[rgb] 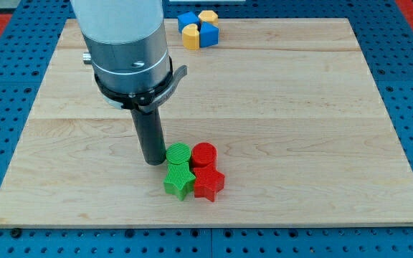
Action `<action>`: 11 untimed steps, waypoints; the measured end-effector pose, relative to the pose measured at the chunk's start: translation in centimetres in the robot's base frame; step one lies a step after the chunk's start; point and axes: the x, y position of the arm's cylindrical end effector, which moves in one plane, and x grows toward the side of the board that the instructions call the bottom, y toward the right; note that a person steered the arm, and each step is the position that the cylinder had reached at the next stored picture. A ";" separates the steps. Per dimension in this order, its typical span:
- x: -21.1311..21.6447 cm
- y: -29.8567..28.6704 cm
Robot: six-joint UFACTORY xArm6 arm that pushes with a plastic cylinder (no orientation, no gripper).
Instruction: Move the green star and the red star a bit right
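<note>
The green star [179, 180] lies near the bottom middle of the wooden board [300, 107]. The red star [209, 183] touches it on its right. A green cylinder [178, 154] sits just above the green star, and a red cylinder [203, 155] sits above the red star, touching the green cylinder. My tip [153, 162] stands on the board right at the left side of the green cylinder, just above and left of the green star.
A cluster of blue and yellow blocks lies at the board's top edge: a blue block [187, 19], a yellow block [208, 16], a yellow block [191, 36] and a blue block [209, 34]. A blue pegboard [407, 43] surrounds the board.
</note>
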 end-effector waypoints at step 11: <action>5.2 0.3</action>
